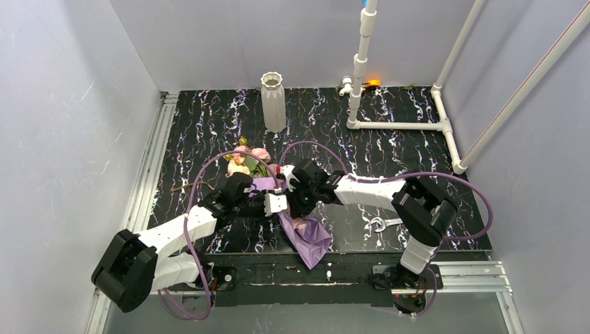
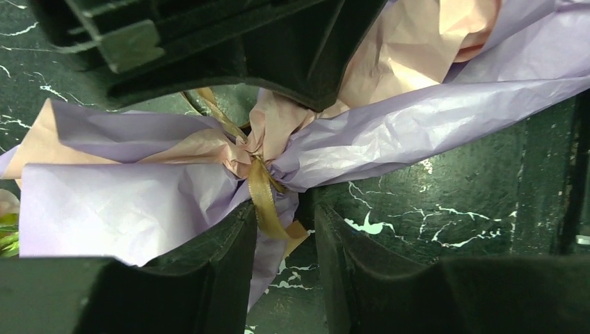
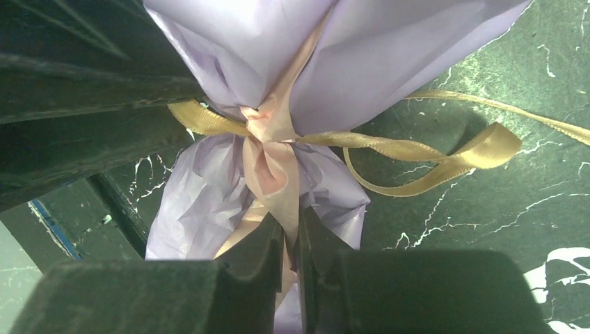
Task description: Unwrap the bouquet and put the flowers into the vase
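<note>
Pinched by the right gripper is a pink fold of the bouquet, near-centre on the bench. Ribbon is straddled, perhaps untouched, by the spread left gripper; the vase is seen only overhead.

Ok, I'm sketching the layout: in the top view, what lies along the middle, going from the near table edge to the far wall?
The bouquet's purple paper end → rose heads → vase.

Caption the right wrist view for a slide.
Jaws pinch the bouquet's pink paper right by the gold ribbon knot; a loose loop trails aside.
</note>
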